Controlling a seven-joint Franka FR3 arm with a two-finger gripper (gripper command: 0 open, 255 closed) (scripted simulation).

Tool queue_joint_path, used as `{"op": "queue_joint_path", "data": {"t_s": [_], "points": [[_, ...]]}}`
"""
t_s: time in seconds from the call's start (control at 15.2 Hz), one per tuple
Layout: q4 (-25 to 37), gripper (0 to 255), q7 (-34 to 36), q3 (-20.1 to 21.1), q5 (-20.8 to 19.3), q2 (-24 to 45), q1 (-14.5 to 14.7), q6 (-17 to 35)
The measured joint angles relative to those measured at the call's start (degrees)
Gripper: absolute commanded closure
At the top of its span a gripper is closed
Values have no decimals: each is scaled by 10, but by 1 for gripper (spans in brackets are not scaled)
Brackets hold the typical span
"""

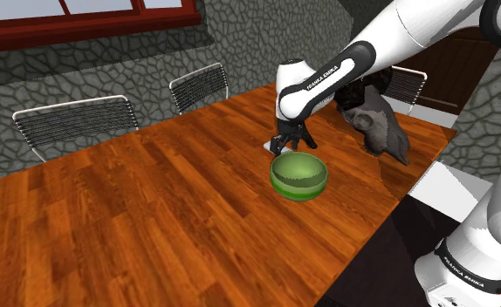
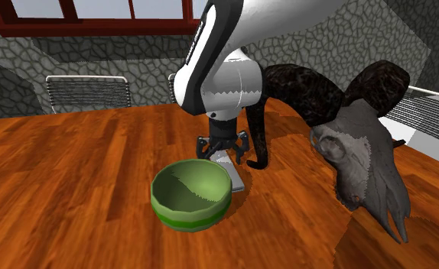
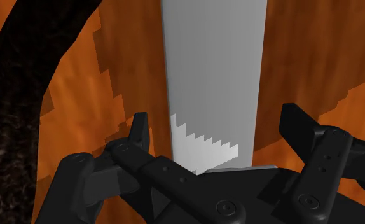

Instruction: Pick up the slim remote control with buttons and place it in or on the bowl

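Grey remote [image 3: 214,70] below FRANKA EMIKA arm [image 1: 329,75]

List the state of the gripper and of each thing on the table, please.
remote control: plain grey, lying flat on the table beside the bowl, not held.
gripper: open, fingers on either side of the remote control, not touching it.
green bowl: upright, empty.
horned animal skull: resting on the table, untouched.

- "FRANKA EMIKA" is printed in white on the arm's dark forearm band [image 1: 320,77].
- The same words are printed on the arm's lower link [image 1: 461,268].
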Motion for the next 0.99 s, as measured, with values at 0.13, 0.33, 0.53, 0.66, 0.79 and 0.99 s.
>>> {"op": "queue_joint_path", "data": {"t_s": [0.13,0.33,0.53,0.66,0.79,0.99], "points": [[0,255,0,0,0,0,0,0],[0,255,0,0,0,0,0,0],[0,255,0,0,0,0,0,0],[0,255,0,0,0,0,0,0],[1,255,0,0,0,-1,-1,-4],[4,255,-1,1,2,-14,-1,-21]]}}
